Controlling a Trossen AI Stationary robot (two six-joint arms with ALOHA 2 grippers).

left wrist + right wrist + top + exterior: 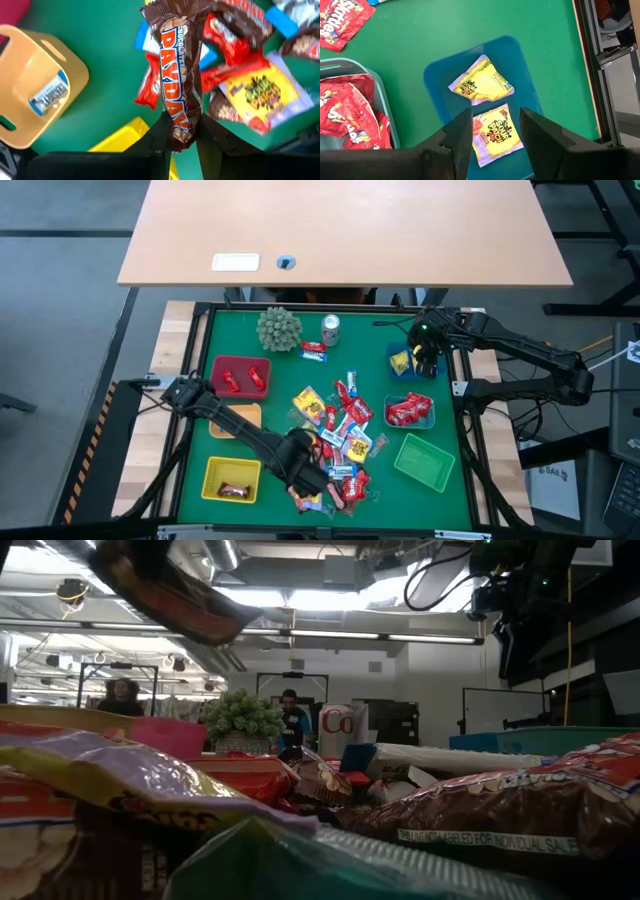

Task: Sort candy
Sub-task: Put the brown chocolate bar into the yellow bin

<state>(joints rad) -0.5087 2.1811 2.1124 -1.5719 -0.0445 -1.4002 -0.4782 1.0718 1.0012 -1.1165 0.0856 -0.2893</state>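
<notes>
The green-topped table (240,330) fills the middle of the high view, with the pile of candy (335,440) heaped in its lower centre. Around the pile sit small baskets: a red basket (240,377) at left, a tan basket (245,418) below it, a yellow basket (231,480) at lower left, a green basket (424,461) at lower right, a teal basket (410,411) of red packs and a blue basket (404,361) at right. The left hand (181,134), over the pile's lower left edge, is clenched on a brown PayDay bar (177,75). The right hand (495,132) hovers released above the blue basket, over two yellow Sour Patch packs (490,107).
</notes>
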